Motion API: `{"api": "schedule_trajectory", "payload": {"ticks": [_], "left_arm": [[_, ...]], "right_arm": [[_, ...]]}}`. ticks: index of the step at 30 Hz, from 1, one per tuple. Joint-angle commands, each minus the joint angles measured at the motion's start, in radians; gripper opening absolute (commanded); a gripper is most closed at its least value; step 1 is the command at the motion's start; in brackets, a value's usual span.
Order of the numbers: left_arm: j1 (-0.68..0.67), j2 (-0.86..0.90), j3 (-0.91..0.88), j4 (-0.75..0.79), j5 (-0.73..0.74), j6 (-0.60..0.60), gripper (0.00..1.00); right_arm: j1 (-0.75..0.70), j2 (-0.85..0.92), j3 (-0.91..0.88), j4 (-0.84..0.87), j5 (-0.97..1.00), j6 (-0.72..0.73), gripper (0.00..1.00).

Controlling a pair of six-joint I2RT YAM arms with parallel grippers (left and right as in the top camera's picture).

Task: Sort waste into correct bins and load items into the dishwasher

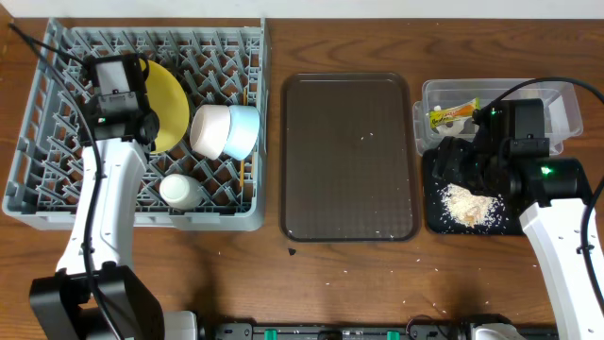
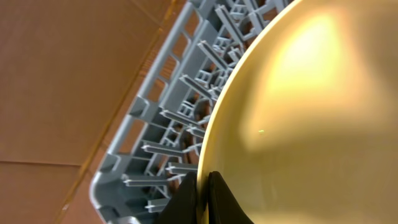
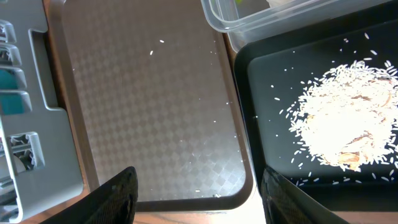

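My left gripper (image 2: 203,198) is shut on the rim of the round yellow plate (image 2: 305,112), which is held tilted above the grey dish rack (image 1: 57,203); the plate (image 1: 165,104) also shows from overhead. A white bowl (image 1: 209,130), a light blue bowl (image 1: 242,132), a small white cup (image 1: 179,190) and wooden chopsticks (image 1: 242,172) sit in the rack. My right gripper (image 3: 199,193) is open and empty above the brown tray's right edge. The snack wrapper (image 1: 453,114) lies in the clear box (image 1: 429,94). Rice scraps (image 3: 345,127) are piled in the black tray (image 3: 267,81).
The brown serving tray (image 1: 347,156) lies between rack and bins, with a few stray rice grains on it. Some crumbs lie on the wooden table in front of it. The rack's corner (image 2: 109,180) shows in the left wrist view.
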Motion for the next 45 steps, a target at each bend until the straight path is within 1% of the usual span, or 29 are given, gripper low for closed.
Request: {"api": "schedule_trajectory", "payload": {"ticks": [1,6,12,18,23,31,36,40,43,45], "left_arm": [[-0.002,0.007,0.010,0.009,-0.110,0.020,0.07],[-0.002,0.007,0.010,0.027,-0.205,0.020,0.07],[-0.008,0.007,0.010,0.027,-0.188,0.020,0.07],[-0.053,0.007,0.010,0.032,-0.145,0.032,0.07],[-0.088,0.007,0.010,0.042,-0.144,0.066,0.07],[-0.099,0.007,0.010,0.066,-0.144,0.091,0.07],[-0.098,0.007,0.010,0.135,-0.143,0.204,0.07],[-0.098,0.007,0.010,0.168,-0.138,0.227,0.07],[-0.098,0.011,0.010,0.185,-0.077,0.281,0.07],[-0.098,0.016,0.010,0.192,-0.047,0.296,0.08]], "right_arm": [[-0.003,-0.004,0.008,0.002,-0.001,0.010,0.62],[-0.003,-0.004,0.008,0.003,-0.001,0.010,0.62],[-0.003,-0.004,0.008,0.003,-0.001,0.010,0.62],[-0.003,-0.004,0.008,0.003,-0.001,0.010,0.63],[-0.003,-0.004,0.008,0.002,-0.001,0.010,0.63],[-0.003,-0.004,0.008,0.002,-0.001,0.010,0.62],[-0.003,-0.004,0.008,0.002,-0.001,0.010,0.63],[-0.003,-0.004,0.008,0.003,-0.001,0.010,0.63],[-0.003,-0.004,0.008,0.002,-0.001,0.010,0.63],[-0.003,-0.004,0.008,0.002,-0.001,0.010,0.63]]}}
